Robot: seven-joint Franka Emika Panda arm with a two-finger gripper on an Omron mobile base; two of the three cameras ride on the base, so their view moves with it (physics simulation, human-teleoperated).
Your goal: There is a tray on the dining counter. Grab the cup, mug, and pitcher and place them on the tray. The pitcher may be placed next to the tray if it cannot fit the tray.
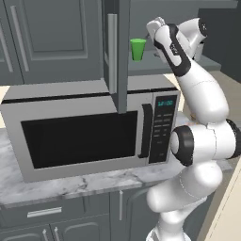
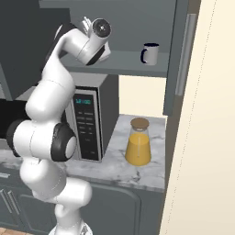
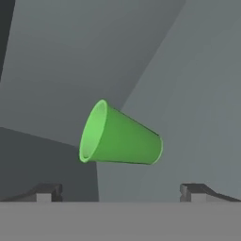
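Note:
The green cup [image 1: 138, 49] stands upright on the shelf [image 1: 141, 66] of an open wall cabinet, just left of my raised hand. In the hand view the cup [image 3: 120, 139] appears rolled sideways, ahead of and between my fingertips. My gripper [image 3: 121, 193] is open, with nothing between its fingers and a gap to the cup. The pale mug [image 2: 150, 53] with a dark rim sits further right on the same shelf. The yellow-orange pitcher [image 2: 138, 142] stands on the marble counter beside the microwave. The tray and the dining counter are out of view.
A steel microwave [image 1: 89, 127] sits on the marble counter [image 1: 70, 183] right under the shelf. An open cabinet door [image 1: 117, 52] hangs left of the cup, another door [image 2: 181, 55] stands right of the mug. A beige wall [image 2: 206, 137] closes the right side.

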